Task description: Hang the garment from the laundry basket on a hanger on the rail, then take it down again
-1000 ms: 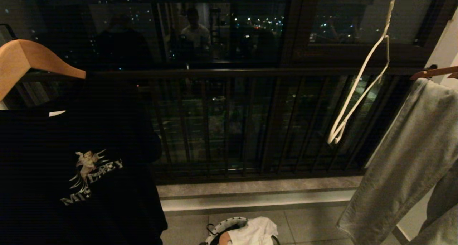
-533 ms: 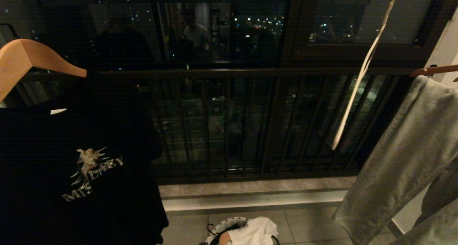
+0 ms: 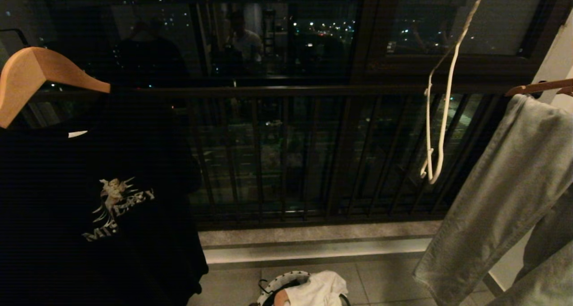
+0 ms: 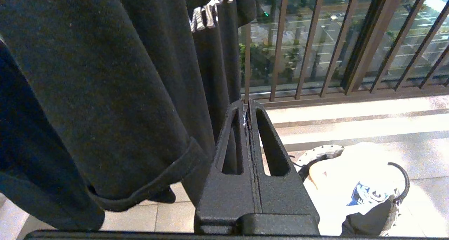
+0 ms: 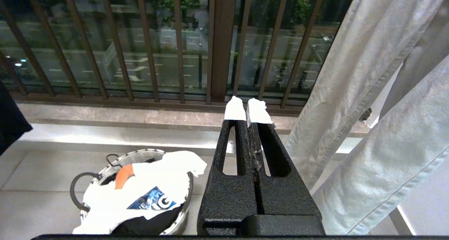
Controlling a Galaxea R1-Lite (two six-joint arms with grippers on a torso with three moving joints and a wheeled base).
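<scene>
The laundry basket [image 3: 280,281] stands on the floor tiles at the bottom of the head view, its patterned rim also showing in the right wrist view [image 5: 140,155] and the left wrist view [image 4: 321,151]. A white T-shirt [image 5: 154,184] covers its top. Of a wooden hanger [image 5: 123,175] only a small part shows beneath it. The white wire hanger [image 3: 441,118] dangles at upper right; the rail is out of view above. My left gripper [image 4: 247,105] is shut and empty beside the black T-shirt. My right gripper [image 5: 247,110], with white-taped tips, is shut and empty above the floor.
A black T-shirt [image 3: 89,207] on a thick wooden hanger [image 3: 40,73] fills the left. Pale grey jeans [image 3: 506,185] hang at the right. The dark balcony railing [image 3: 277,91] and a raised step [image 3: 313,248] lie ahead. A person's reflection [image 3: 244,37] shows in the window.
The wire hanger has swung and turned on its hook. The jeans have swayed a little to the left. Both grippers remain shut.
</scene>
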